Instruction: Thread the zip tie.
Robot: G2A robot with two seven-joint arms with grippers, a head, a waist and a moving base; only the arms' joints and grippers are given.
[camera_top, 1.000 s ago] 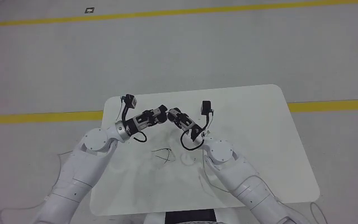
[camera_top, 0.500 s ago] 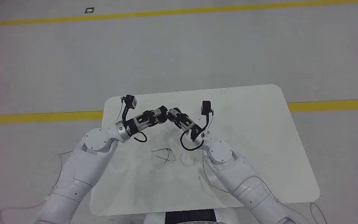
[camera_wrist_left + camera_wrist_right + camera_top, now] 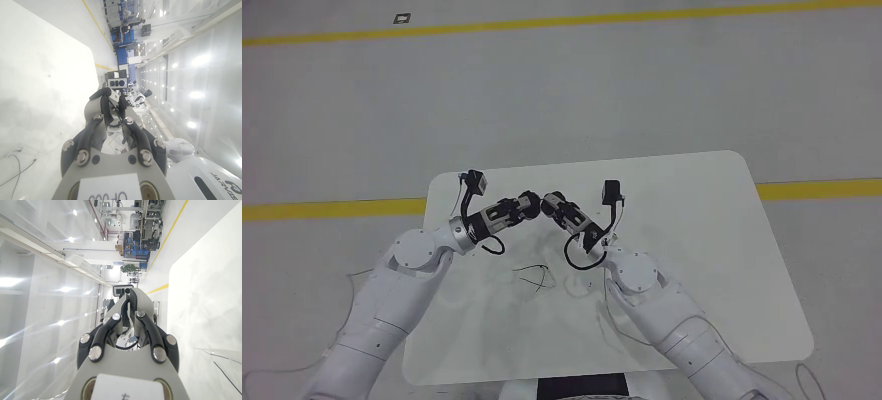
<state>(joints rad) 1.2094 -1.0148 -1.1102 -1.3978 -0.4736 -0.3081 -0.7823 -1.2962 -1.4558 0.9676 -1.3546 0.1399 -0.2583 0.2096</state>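
1. The left gripper [image 3: 533, 203] and the right gripper [image 3: 549, 203] meet tip to tip above the white rounded table [image 3: 692, 200].
2. The right jaws are pressed almost together; what they pinch is too small to see. The left jaws are nearly shut; whether they are still moving I cannot tell.
3. Thin dark zip ties [image 3: 535, 276] lie on the table, nearer to the robot and apart from both grippers.

Loose ties [image 3: 536, 277] lying on table [image 3: 692, 220], near-side middle
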